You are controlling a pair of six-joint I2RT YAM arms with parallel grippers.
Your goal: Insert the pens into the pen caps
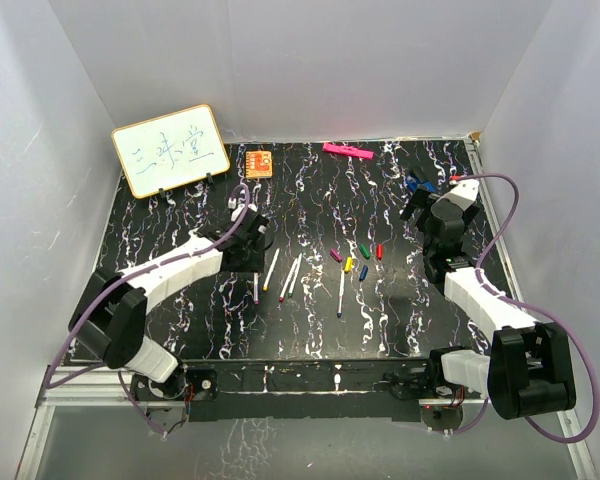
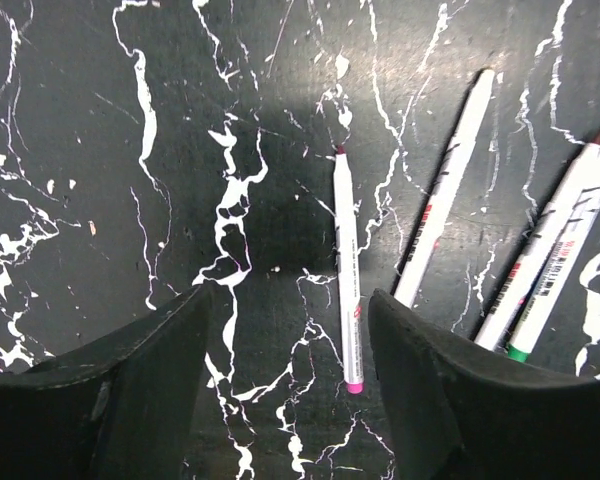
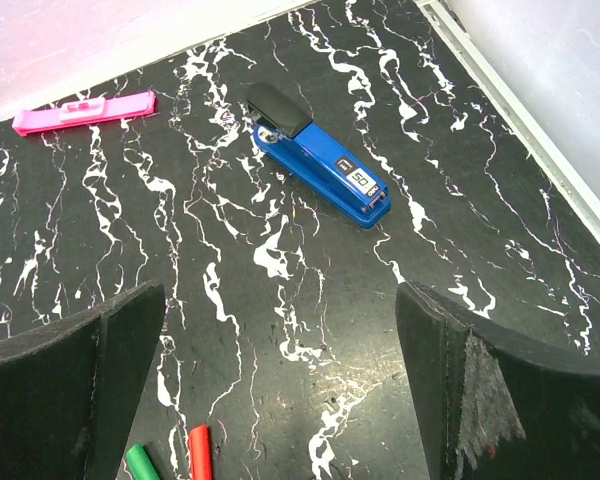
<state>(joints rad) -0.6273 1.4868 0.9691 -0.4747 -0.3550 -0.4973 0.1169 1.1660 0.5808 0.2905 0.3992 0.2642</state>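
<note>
Black white-veined table (image 1: 160, 215), white walls (image 1: 310, 60) (three sides). Pens (image 1: 271, 268) lie mid-table, caps (image 1: 366, 249) just right of them — left gripper (image 2: 290, 300) spread over one pen, right gripper (image 3: 280, 300) spread near caps, both empty.

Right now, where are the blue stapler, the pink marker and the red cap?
blue stapler (image 3: 322, 170): right wrist view, on its blue body.
pink marker (image 3: 85, 112): right wrist view, at its middle.
red cap (image 3: 199, 450): right wrist view, on its side.
</note>
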